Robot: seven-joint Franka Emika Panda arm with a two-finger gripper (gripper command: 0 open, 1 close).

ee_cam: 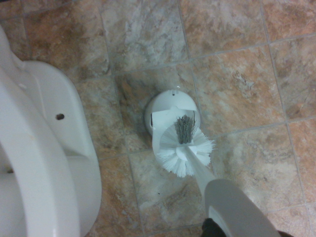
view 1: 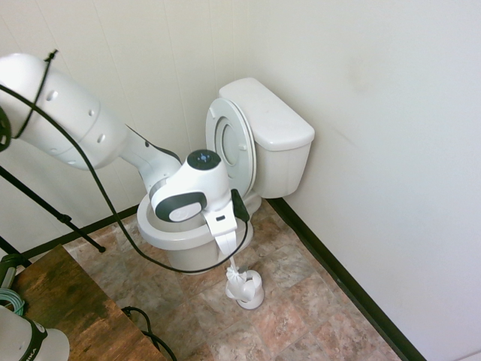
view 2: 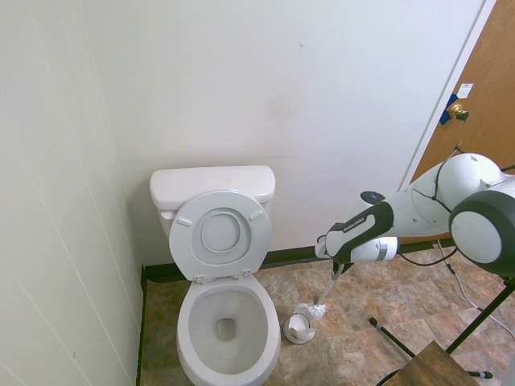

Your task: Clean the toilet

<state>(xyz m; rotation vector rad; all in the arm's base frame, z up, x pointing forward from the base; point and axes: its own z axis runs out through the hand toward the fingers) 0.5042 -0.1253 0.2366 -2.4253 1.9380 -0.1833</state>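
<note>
Toilet: the toilet (view 2: 224, 318) stands upright on the floor (view 1: 289, 323), tank to the wall, bowl sideways from the fingers (view 2: 339, 270), on the side away from the arm (view 2: 426, 205).
Bowl: its long axis runs straight out from the tank (view 2: 211, 183); the opening is uncovered.
Seat lid: the raised lid (view 2: 220, 235) leans back at the tank, leaving the bowl's top free.
Holder: the white holder (view 2: 298, 328) is on the floor beside the bowl, between it and the arm's side.
Brush: the brush (ee_cam: 190, 153) slants down from the fingers, bristles at the holder; touching or just clear, I cannot tell.
Fingers: closed on the brush handle.
Coming move: probably lift clear of the holder, then cross sideways over the rim; travelling low could knock the bristles against it.
</note>
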